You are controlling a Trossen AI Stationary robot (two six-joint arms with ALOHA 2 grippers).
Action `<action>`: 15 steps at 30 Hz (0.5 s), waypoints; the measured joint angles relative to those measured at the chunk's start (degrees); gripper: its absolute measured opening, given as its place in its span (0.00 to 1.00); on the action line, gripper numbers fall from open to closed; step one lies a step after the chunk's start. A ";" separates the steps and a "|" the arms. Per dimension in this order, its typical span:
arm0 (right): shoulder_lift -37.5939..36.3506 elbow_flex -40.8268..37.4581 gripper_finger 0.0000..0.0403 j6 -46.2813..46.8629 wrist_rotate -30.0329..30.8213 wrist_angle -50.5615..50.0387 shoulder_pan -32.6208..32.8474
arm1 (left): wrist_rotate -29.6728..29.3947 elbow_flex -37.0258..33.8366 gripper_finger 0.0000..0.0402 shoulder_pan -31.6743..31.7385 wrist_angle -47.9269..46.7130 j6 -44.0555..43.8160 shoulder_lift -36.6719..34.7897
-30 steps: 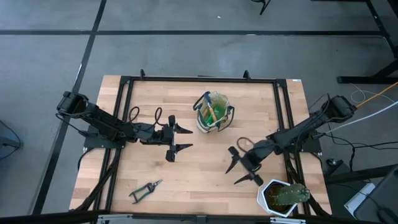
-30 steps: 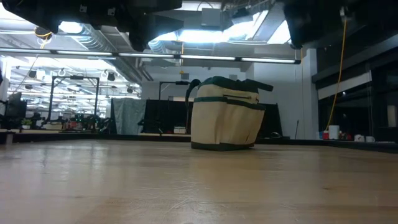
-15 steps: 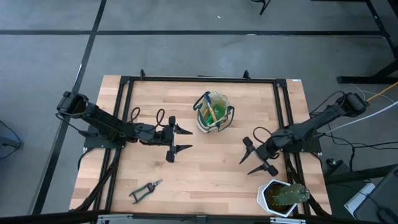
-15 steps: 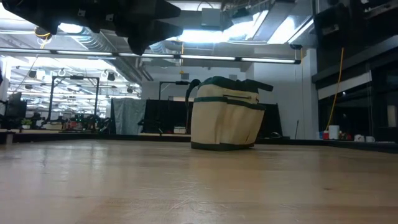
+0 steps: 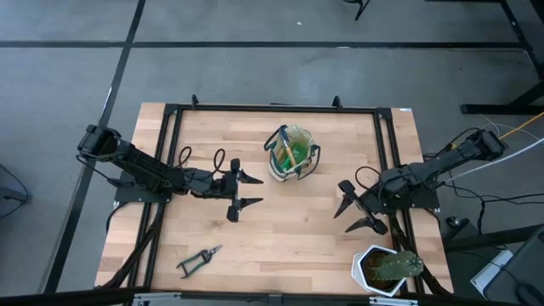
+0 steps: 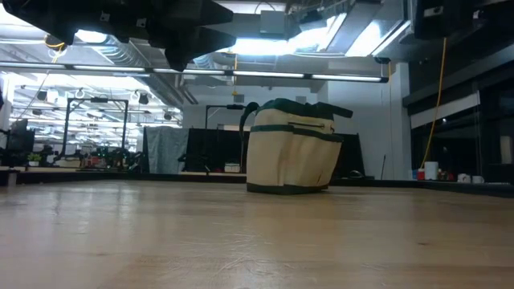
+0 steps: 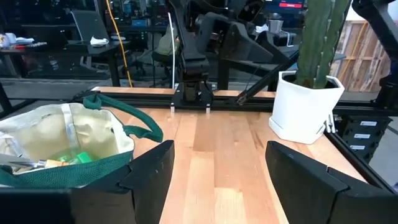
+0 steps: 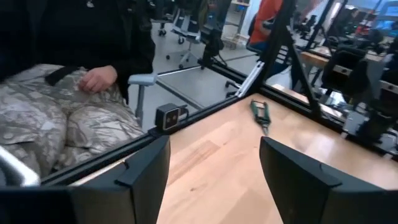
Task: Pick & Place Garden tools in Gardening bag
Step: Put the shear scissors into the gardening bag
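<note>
The tan-and-cream gardening bag (image 5: 291,154) stands upright on its base at the middle of the table's far half. Its mouth is up, with the green spray bottle (image 5: 297,138) and a pale handle (image 5: 287,153) inside; the left wrist view shows the bag (image 7: 59,146) too. The green-handled pruning shears (image 5: 198,259) lie flat near the table's near left corner. They also show in the right wrist view (image 8: 260,113). My left gripper (image 5: 248,190) hangs open, left of the bag. My right gripper (image 5: 355,212) hangs open near the table's right edge, between bag and pot.
A white pot with a green plant (image 5: 387,269) stands at the near right corner, close to my right gripper, and shows in the left wrist view (image 7: 306,106). A black frame (image 5: 272,109) runs round the table. A seated person (image 8: 74,93) is beyond the table's edge.
My right gripper has drawn back toward the table's right edge and a little toward the far edge, rolling as it went. It has stayed open, with nothing in it. The bag and the shears have not moved.
</note>
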 joint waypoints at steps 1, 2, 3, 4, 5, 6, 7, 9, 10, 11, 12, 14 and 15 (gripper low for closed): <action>0.02 0.00 0.62 -0.08 0.00 0.05 -0.48 | 0.00 0.00 0.62 -0.02 0.00 0.00 0.00; 0.02 -0.06 0.62 -0.06 0.01 0.19 -1.03 | 0.00 0.00 0.62 -0.02 0.00 0.00 0.00; 0.02 -0.37 0.62 -0.02 0.00 0.53 -1.62 | 0.00 0.00 0.62 0.00 0.00 0.00 0.00; 0.02 -0.90 0.62 0.17 -0.01 1.09 -2.25 | 0.00 0.00 0.62 -0.01 0.02 0.00 0.00; 0.02 -1.73 0.62 0.48 -0.01 2.15 -2.91 | 0.00 0.00 0.62 0.00 0.00 0.00 0.00; 0.02 -2.82 0.62 0.56 -0.01 3.73 -3.53 | 0.00 -0.01 0.62 -0.02 0.00 0.00 0.00; 0.00 -4.00 0.62 0.56 -0.01 5.49 -4.08 | 0.00 0.00 0.62 -0.01 0.02 0.00 0.00; 0.00 -7.08 0.62 0.54 -0.40 9.97 -5.15 | 0.00 0.00 0.62 -0.01 0.00 0.00 0.00; 0.00 -8.73 0.62 0.54 -0.45 12.53 -5.55 | 0.00 0.00 0.62 0.00 0.01 0.00 0.00; 0.00 -10.32 0.62 0.54 -0.45 14.90 -5.94 | 0.00 0.00 0.62 0.00 0.02 0.00 0.00; 0.00 -12.01 0.62 0.55 -0.45 17.38 -6.32 | 0.00 0.00 0.62 0.00 0.00 0.00 0.00; 0.00 -15.48 0.62 1.13 -0.45 21.89 -7.13 | 0.00 0.00 0.62 -0.01 0.02 0.00 0.00; 0.04 -16.84 0.62 1.67 -0.64 23.32 -7.56 | -0.01 -0.01 0.62 -0.01 0.01 0.00 0.00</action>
